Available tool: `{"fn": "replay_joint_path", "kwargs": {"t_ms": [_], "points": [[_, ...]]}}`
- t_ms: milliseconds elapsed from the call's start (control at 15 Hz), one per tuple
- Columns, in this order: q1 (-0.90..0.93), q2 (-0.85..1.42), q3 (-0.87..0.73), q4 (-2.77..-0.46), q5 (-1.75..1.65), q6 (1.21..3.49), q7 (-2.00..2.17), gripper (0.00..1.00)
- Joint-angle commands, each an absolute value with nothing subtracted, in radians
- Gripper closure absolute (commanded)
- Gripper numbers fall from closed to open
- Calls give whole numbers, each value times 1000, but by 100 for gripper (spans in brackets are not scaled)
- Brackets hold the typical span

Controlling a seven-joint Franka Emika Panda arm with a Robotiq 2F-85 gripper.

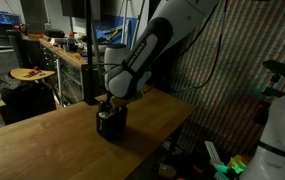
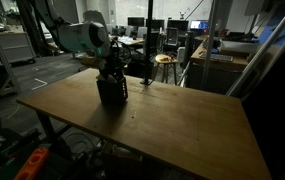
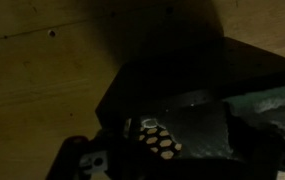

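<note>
Wrist view: mostly dark. A black box [image 3: 197, 85] fills the right half and sits on the wooden table [image 3: 42, 70]. Low in frame there's a small patch with orange dots [image 3: 158, 138]. It's either on the box or against it, can't tell which. Fingers aren't readable here, too dim.

In both exterior views the gripper [image 1: 107, 101] [image 2: 113, 75] hangs directly over the black box [image 1: 112, 124] [image 2: 112, 93], tips down at its top edge. The box stands upright on the table [image 1: 42, 140] [image 2: 192, 125], well in from the near edge. It's dark on dark, so I can't tell whether the gripper is released or clenched, or whether it's touching the box.

Around it: a stool [image 1: 30, 74] [image 2: 164, 60] with a round wooden seat stands well apart from the table. A workbench [image 1: 67, 50] is behind that.
</note>
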State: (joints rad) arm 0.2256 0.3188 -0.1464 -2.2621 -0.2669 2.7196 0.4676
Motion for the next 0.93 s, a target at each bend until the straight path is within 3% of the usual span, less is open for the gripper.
{"fn": "replay_joint_path", "kwargs": {"t_ms": [0,67,200,733,867], "points": [[227,245,-146,-2294,-277,2702,489,1],[226,232,-143,-2298,-274,2701,489,21],[223,211,-136,-2301,-272,2698,490,30],[213,133,-102,-2323,-301,2689,521,92],[209,125,-95,-2331,-304,2691,525,98]]}}
